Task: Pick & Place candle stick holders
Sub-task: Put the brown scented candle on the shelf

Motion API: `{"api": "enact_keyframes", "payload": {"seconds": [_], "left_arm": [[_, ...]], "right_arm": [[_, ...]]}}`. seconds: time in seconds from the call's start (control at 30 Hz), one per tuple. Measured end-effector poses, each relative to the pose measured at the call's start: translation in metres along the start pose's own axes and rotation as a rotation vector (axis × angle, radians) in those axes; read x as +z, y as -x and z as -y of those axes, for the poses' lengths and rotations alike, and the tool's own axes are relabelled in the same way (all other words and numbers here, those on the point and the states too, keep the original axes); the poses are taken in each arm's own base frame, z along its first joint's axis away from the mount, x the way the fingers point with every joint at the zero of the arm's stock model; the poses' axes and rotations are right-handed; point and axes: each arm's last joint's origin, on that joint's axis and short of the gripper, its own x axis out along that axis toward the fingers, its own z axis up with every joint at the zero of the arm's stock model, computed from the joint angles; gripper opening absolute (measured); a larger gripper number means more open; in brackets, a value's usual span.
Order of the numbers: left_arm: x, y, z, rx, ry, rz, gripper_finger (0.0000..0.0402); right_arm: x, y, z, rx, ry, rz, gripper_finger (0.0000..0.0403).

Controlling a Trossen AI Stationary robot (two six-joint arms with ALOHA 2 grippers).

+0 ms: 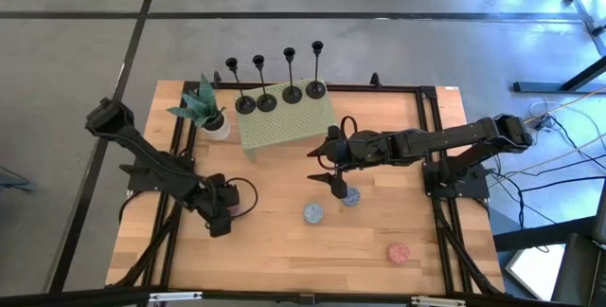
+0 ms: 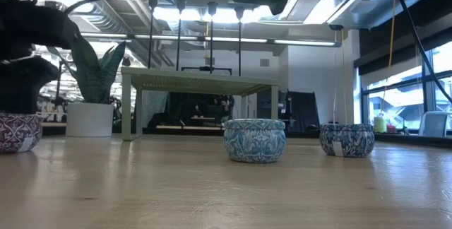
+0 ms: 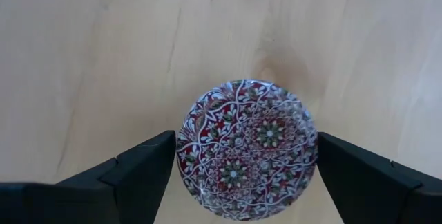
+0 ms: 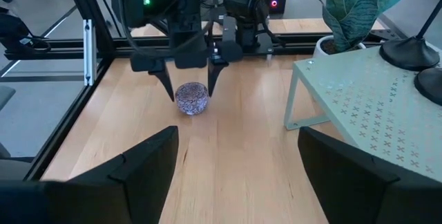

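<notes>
Four slim black candle stick holders (image 1: pixel 292 95) stand by their round bases in a row on a pale green perforated stand (image 1: pixel 284 122) at the table's far middle. Their stems show in the low view (image 2: pixel 179 31), and two bases show in the right wrist view (image 4: pixel 413 51). My left gripper (image 1: pixel 220 216) is low at the near left, open, with one finger on either side of a round red-patterned tin (image 3: pixel 247 148) that sits on the table. My right gripper (image 1: pixel 324 168) is open and empty above the table's middle, right of the stand. My left gripper points down over the tin, with its two fingers (image 3: pixel 141 169) close beside the tin's round wall on opposite sides. I cannot tell whether they touch it. The tin rests flat on the table.
A potted plant (image 1: pixel 204 108) stands left of the green stand. Two blue patterned tins (image 1: pixel 312 214) (image 1: pixel 351 195) sit at the table's middle, just below my right gripper. A pink tin (image 1: pixel 398 252) sits near right. Black rails frame the table's edges.
</notes>
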Motion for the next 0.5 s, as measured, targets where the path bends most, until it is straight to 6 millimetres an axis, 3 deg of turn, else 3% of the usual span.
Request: {"api": "enact_keyframes", "payload": {"seconds": [0.23,0.5], "left_arm": [[0.001,-0.009,-0.001,0.024,-0.056,-0.036,0.0326],[0.011,-0.013,-0.001,-0.023,0.011,-0.014,0.0291]], "right_arm": [[0.0,0.0,0.0,-0.001,0.0,0.0,0.0303],[0.0,0.0,0.0,-0.001,0.0,0.0,0.0303]]}}
